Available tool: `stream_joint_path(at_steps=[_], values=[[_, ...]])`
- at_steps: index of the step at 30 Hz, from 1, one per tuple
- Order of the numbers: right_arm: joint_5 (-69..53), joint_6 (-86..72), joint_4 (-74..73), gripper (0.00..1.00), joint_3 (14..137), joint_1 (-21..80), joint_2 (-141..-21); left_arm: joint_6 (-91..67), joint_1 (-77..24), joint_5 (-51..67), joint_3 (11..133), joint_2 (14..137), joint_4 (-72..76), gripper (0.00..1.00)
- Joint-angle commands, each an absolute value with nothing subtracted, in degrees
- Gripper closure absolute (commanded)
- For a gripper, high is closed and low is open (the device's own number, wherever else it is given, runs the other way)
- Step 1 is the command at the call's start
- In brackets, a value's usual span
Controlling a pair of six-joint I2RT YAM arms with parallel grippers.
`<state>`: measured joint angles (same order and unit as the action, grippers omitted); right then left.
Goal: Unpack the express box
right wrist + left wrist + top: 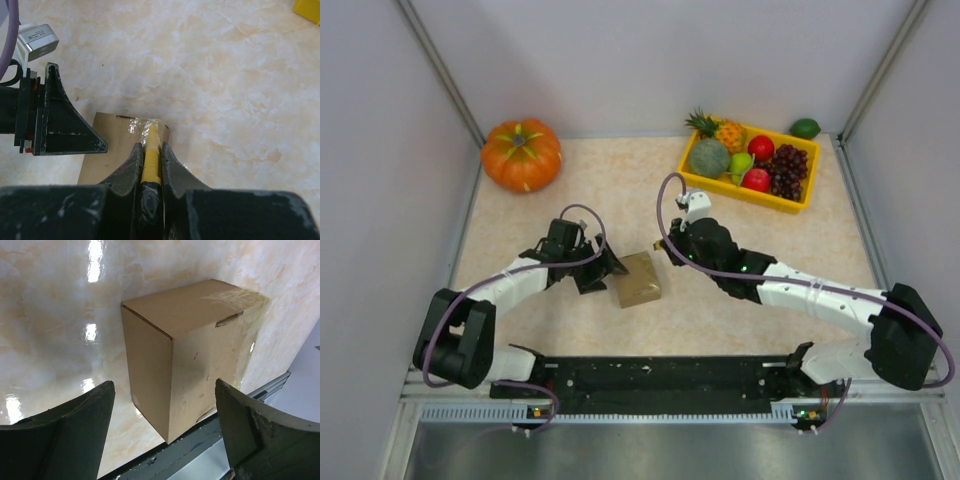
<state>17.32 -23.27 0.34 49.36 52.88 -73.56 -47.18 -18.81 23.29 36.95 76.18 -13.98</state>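
Carton mid-table, one gripper wide, the other clamped on a tool

Past the black base rail (650,375), the glossy beige marbled table (570,190) carries the express box (639,279) near its middle, flaps down and sealed with clear tape (235,295). The left gripper (164,384) stands spread wide just left of the box, holding nothing. The right gripper (151,147) is pinched tight on a slim yellow tool (151,160) whose tip is still in the air, short of the taped top edge. Farther back sit an orange pumpkin (521,154) at left and a yellow fruit tray (760,197) at right, below pale grey walls. Tape glare blurs the tool's tip, and its rear end is buried between the fingers.
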Motion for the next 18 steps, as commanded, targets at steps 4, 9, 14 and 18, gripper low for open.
stream_joint_path(at_steps=[4, 9, 14, 18], values=[[18.8, -22.3, 4.7, 1.00, 50.5, 54.1, -76.4, -47.3, -19.1, 26.0, 36.8, 80.1, -10.6, 0.39], [20.2, -21.9, 3.7, 1.00, 51.8, 54.9, -79.0, -46.9, -19.1, 25.8, 35.9, 81.2, -11.1, 0.60], [21.3, -21.0, 3.8, 1.00, 52.6, 55.9, -80.6, -46.3, -19.1, 25.2, 36.0, 82.3, -11.8, 0.79], [22.8, -20.7, 4.0, 1.00, 52.8, 56.4, -81.6, -46.1, -19.1, 25.0, 36.4, 83.2, -12.2, 0.85]])
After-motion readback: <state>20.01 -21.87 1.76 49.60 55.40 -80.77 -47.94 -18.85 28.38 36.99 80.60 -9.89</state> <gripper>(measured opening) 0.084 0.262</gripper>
